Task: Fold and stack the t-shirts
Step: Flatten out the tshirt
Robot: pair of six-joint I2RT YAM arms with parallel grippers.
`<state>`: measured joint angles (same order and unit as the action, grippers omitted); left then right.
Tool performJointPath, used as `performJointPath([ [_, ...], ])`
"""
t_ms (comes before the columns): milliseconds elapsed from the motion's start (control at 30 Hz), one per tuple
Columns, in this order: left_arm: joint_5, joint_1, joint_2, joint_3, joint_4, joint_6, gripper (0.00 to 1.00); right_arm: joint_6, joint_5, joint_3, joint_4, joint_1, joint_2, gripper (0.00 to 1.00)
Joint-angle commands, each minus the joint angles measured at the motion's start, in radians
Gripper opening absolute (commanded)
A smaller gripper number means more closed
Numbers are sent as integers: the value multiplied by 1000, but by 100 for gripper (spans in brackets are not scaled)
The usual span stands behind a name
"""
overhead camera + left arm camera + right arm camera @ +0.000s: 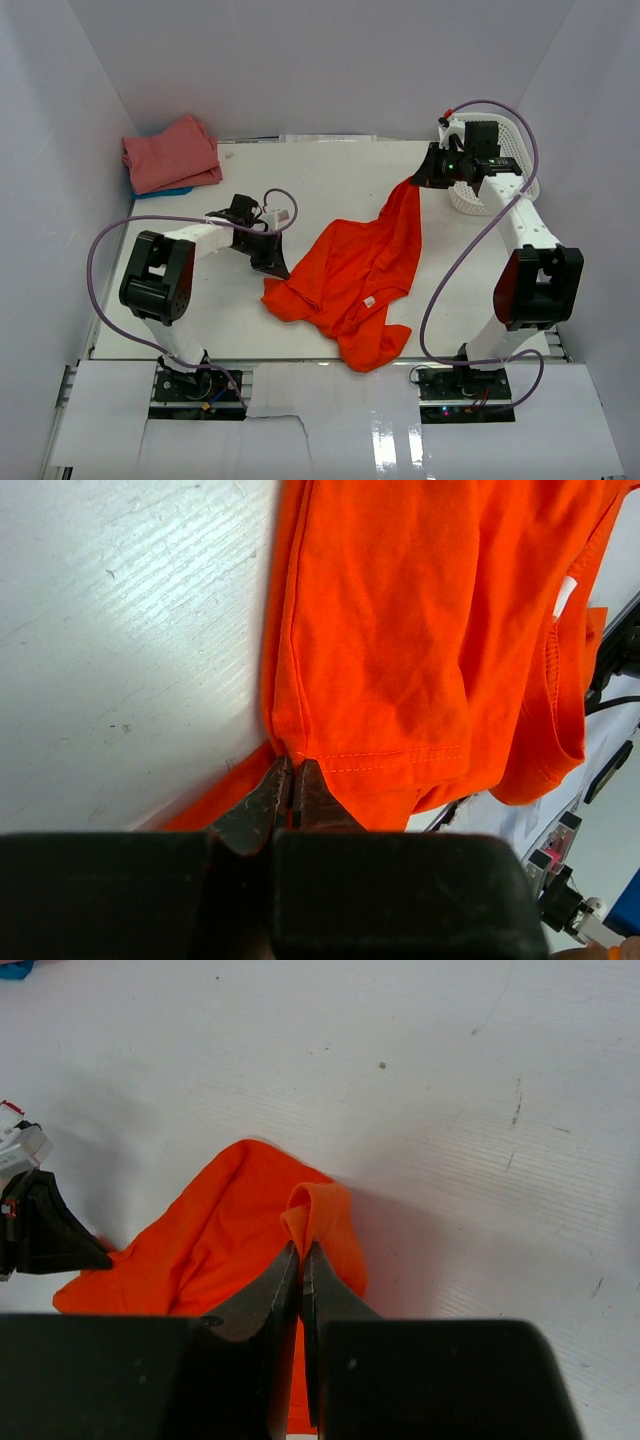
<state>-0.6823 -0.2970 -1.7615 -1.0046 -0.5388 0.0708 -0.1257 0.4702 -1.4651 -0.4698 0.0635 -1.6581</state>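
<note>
Left wrist view first: the left gripper (291, 767) has its dark tapered fingers pressed together right on the stitched hem corner of the orange-red t-shirt (400, 630), with a sliver of cloth nipped between the tips. It's a smooth knit, with a double row of stitching along the hem and soft creases running away up the body. Over to the right gripper (301, 1250): fingers closed too, pinching a small rolled loop of the same orange cloth, and from above that end is drawn up off the table (300, 170) in a narrow, taut strip. Between the two arms the rest of the shirt lies crumpled on the white, faintly grained surface, a small white label showing. In the far left corner the salmon-pink t-shirt (170, 153) sits folded in a neat block, the edge of the blue t-shirt (165, 192) peeking out from under it. A white mesh basket (512, 135) stands just behind the right wrist
</note>
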Motion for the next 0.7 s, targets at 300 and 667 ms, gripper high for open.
performJointPath([
  [300,289,-5,240,-176,-27,121,0,40,-85,-144,-88,47,29,8],
  [667,510,-5,434,-442,-170,199,0,41,-107,-132,-110,101,175,8],
])
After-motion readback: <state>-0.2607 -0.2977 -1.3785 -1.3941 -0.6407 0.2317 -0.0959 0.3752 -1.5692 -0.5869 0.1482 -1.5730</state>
